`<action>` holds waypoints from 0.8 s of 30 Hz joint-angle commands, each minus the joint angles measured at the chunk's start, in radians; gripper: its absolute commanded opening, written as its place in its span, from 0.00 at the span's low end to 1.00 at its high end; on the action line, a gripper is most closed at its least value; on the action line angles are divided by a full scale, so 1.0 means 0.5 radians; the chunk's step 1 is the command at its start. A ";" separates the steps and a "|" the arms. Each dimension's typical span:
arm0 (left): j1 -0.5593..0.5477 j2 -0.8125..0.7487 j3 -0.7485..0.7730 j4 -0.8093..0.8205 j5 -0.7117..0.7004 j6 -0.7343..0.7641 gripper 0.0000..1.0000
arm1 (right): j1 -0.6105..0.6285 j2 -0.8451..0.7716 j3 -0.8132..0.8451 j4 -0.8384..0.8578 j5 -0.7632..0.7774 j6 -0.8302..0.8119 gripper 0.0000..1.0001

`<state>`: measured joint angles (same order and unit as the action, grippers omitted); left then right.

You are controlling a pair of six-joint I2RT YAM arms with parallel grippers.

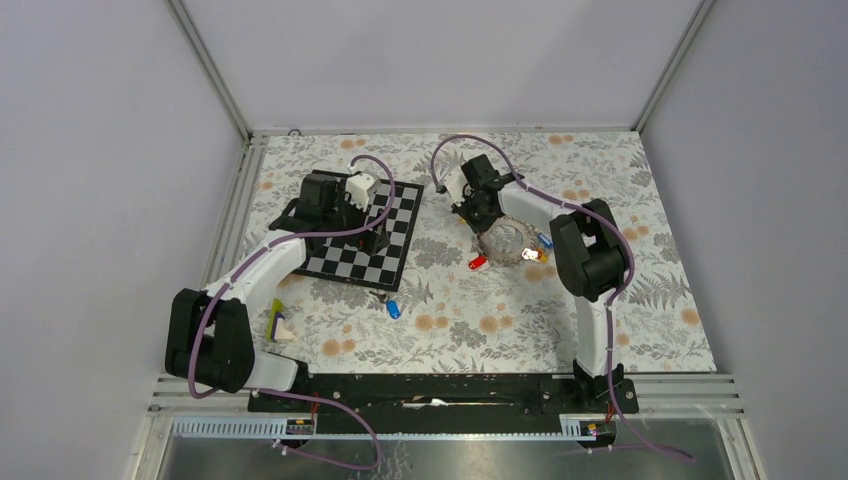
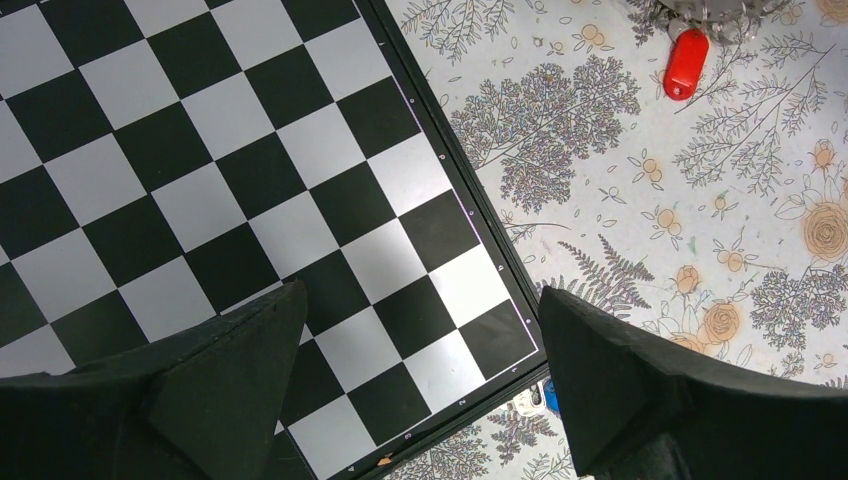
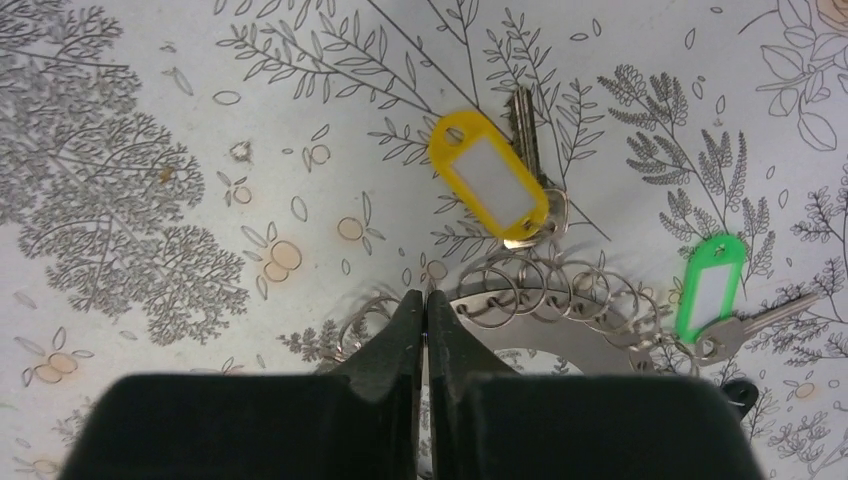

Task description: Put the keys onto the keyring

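The keyring (image 1: 505,243) is a grey metal loop hung with small split rings, lying on the flowered cloth right of centre. My right gripper (image 1: 478,215) is at its far-left edge. In the right wrist view my right gripper (image 3: 425,300) is shut, pinching the keyring (image 3: 545,330) at its rim. A yellow key (image 3: 488,175) and a green key (image 3: 710,285) hang on its split rings. A red key (image 1: 478,263) lies at the ring's near-left side. A blue key (image 1: 393,308) lies loose near the board. My left gripper (image 2: 420,295) is open and empty above the chessboard's corner.
The black-and-white chessboard (image 1: 395,240) lies left of centre under my left arm. A yellow-and-white tag (image 1: 278,325) lies at the near left. The red key (image 2: 685,62) and part of the blue key (image 2: 548,397) show in the left wrist view.
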<state>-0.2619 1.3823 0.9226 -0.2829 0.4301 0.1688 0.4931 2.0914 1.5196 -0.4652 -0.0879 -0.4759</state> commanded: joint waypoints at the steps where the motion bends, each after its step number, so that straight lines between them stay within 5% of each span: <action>1: 0.005 -0.065 -0.007 0.085 0.026 0.031 0.96 | 0.017 -0.204 -0.073 -0.036 -0.015 -0.018 0.00; 18: 0.005 -0.064 -0.011 0.086 0.036 0.030 0.96 | 0.012 -0.731 -0.750 -0.134 -0.031 -0.093 0.00; 24: 0.005 -0.038 -0.003 0.086 0.046 0.027 0.97 | -0.030 -0.889 -0.790 -0.131 0.009 -0.053 0.23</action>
<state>-0.2619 1.3823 0.9222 -0.2829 0.4309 0.1688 0.4908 1.7115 1.1133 -0.5343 -0.1116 -0.5045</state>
